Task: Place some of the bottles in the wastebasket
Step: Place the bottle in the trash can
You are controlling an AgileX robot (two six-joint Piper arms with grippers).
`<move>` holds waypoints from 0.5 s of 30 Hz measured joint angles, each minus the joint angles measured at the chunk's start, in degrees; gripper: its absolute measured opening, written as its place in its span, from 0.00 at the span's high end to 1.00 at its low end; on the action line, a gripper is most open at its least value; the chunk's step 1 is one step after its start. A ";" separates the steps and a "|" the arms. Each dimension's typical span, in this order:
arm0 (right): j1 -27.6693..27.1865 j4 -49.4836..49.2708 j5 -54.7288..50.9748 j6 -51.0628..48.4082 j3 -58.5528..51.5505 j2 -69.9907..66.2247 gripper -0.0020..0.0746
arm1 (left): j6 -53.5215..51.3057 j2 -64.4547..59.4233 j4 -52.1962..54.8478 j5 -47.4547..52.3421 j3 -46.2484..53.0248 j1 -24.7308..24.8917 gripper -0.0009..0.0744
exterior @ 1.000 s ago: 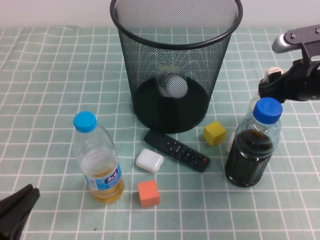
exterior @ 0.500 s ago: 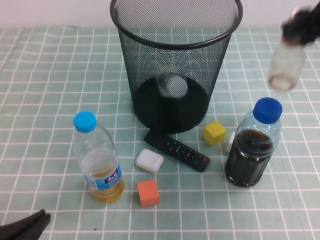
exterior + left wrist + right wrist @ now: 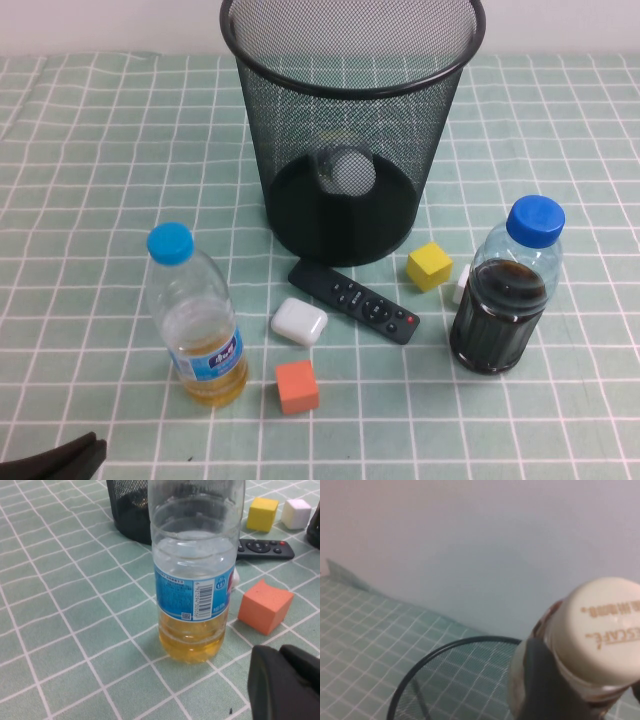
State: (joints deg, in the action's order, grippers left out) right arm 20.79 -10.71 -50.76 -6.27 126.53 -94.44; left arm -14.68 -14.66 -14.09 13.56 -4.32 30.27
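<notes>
The black wire-mesh wastebasket (image 3: 350,85) stands at the back middle of the table. The tall clear bottle (image 3: 343,170) with its white cap lies inside it, seen through the mesh. My right gripper (image 3: 585,690) is out of the high view. In the right wrist view it is shut on the small brownish bottle (image 3: 600,630) with a cream cap, held high in the air near the wastebasket rim (image 3: 445,647). My left gripper (image 3: 50,465) is shut and empty at the table's front left corner, beside the yellow-liquid bottle (image 3: 192,580).
A blue-capped bottle of yellow liquid (image 3: 195,320) stands front left and a blue-capped bottle of dark liquid (image 3: 505,300) front right. Between them lie a black remote (image 3: 352,300), a white case (image 3: 298,321), an orange cube (image 3: 297,386), a yellow cube (image 3: 429,266) and a white cube (image 3: 461,285).
My right gripper has lifted the small brownish bottle from the table's right side up and out of the high view. My left gripper has drawn back towards the front corner.
</notes>
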 joint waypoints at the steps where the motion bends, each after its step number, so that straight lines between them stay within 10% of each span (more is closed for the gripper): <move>1: 0.98 -0.11 0.12 -0.09 0.27 -1.57 0.59 | 0.00 0.00 0.00 0.00 0.00 0.00 0.99; 15: 3.64 -7.67 5.48 -2.97 0.16 -20.88 0.59 | 0.00 0.00 -0.13 0.12 0.00 0.00 0.99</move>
State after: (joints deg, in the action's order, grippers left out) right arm 24.43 -18.38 -45.28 -9.24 126.69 -115.32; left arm -14.68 -14.66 -14.22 13.68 -4.32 30.27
